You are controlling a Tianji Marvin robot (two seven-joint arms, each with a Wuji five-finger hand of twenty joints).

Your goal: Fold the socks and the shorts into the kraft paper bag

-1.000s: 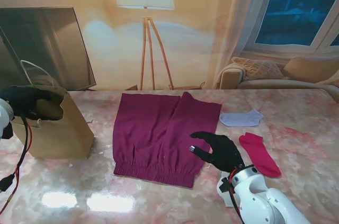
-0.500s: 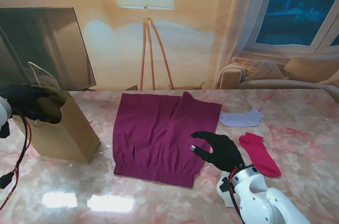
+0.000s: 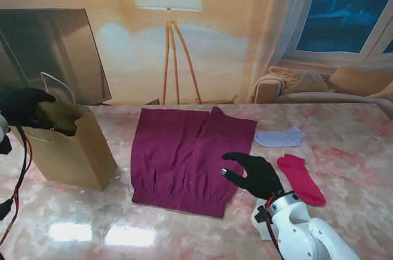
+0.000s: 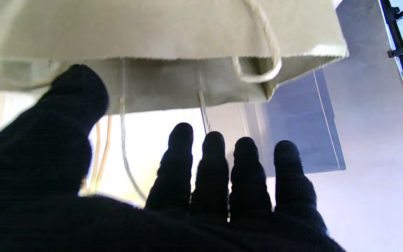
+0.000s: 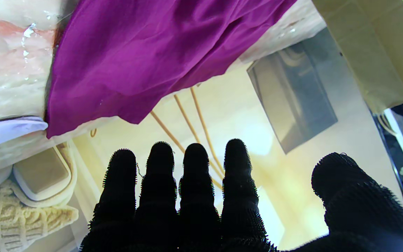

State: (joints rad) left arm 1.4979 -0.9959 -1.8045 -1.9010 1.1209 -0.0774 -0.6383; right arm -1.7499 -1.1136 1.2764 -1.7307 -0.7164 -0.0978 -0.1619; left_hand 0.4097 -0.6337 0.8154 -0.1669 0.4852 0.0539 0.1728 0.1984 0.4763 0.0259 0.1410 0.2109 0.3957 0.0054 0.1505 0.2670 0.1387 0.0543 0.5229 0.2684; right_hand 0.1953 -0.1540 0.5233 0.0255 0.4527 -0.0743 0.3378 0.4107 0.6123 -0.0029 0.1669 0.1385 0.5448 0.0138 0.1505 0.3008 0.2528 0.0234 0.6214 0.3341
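While flat, shorts [image 3: 187, 158] waistband faces me.

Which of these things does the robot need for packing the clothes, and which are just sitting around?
For the job:
- shorts, flat on the table
- red sock
- pale sock
- kraft paper bag, left hand at its rim
- right hand, by the shorts

Just around:
- floor lamp
- sofa
- window
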